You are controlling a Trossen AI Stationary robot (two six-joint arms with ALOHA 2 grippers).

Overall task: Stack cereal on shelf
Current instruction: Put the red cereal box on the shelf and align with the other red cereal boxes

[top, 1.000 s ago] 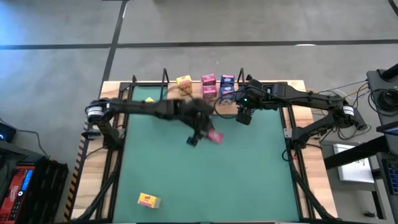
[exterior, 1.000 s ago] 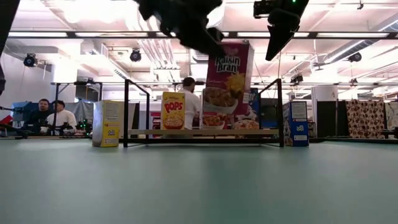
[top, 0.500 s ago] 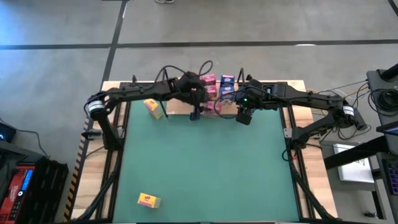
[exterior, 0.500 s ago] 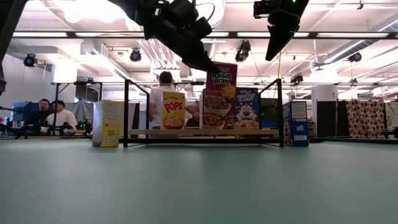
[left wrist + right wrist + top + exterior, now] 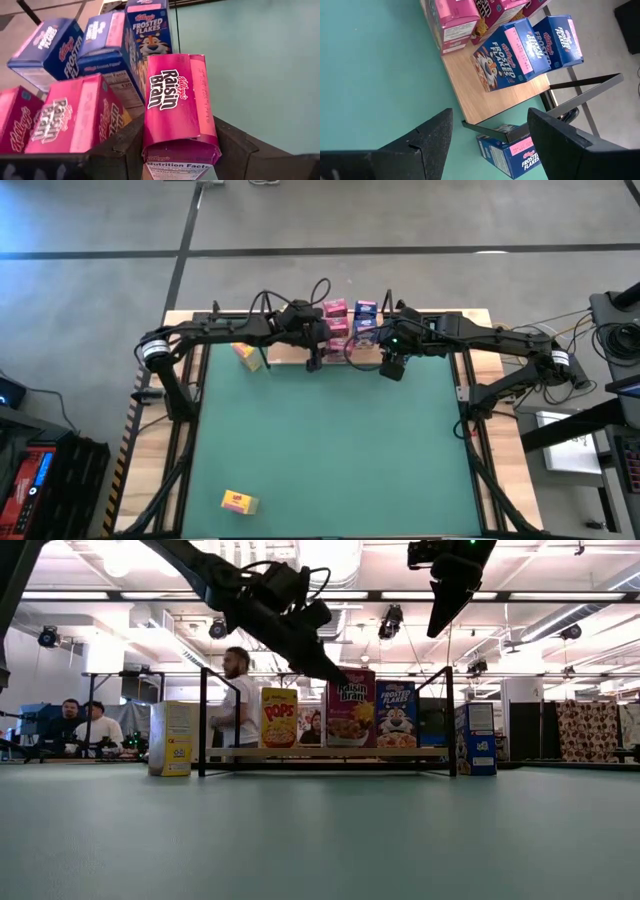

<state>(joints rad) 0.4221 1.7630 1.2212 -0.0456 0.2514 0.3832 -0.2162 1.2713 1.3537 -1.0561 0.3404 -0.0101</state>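
1. While the left gripper [image 5: 175, 150] is clamping a pink Raisin Bran box [image 5: 177, 107] between its two fingers, it is hovering over the front edge of the shelf [image 5: 368, 357], beside the pink boxes already standing there. Grip is across the box's broad faces near one end, probably so the box can go down upright with its printed face outward like its neighbours.
2. On the shelf, the low view is showing a yellow Pops box [image 5: 279, 718], the held pink box [image 5: 351, 708] and a blue Frosted Flakes box [image 5: 397, 714] lined up along the board. Whether the held box's base is touching the wood, I cannot tell.
3. Behind the front row on the shelf, more pink boxes [image 5: 75, 120] and blue boxes [image 5: 107, 50] are sitting close together; colours look grouped, which would explain the slot chosen.
4. The right gripper [image 5: 490, 137] is waiting above the shelf's right end with its fingers spread apart and holding nothing, probably kept clear of the left arm's path.
5. Off the shelf: one yellow box [image 5: 245, 351] just beyond its left end, one blue box [image 5: 507, 150] on the green table [image 5: 330, 450] just outside the right wire upright, and another yellow box [image 5: 239, 502] well away from the shelf, near the table's front edge. Judgement: the task is partly done, at least three boxes left.
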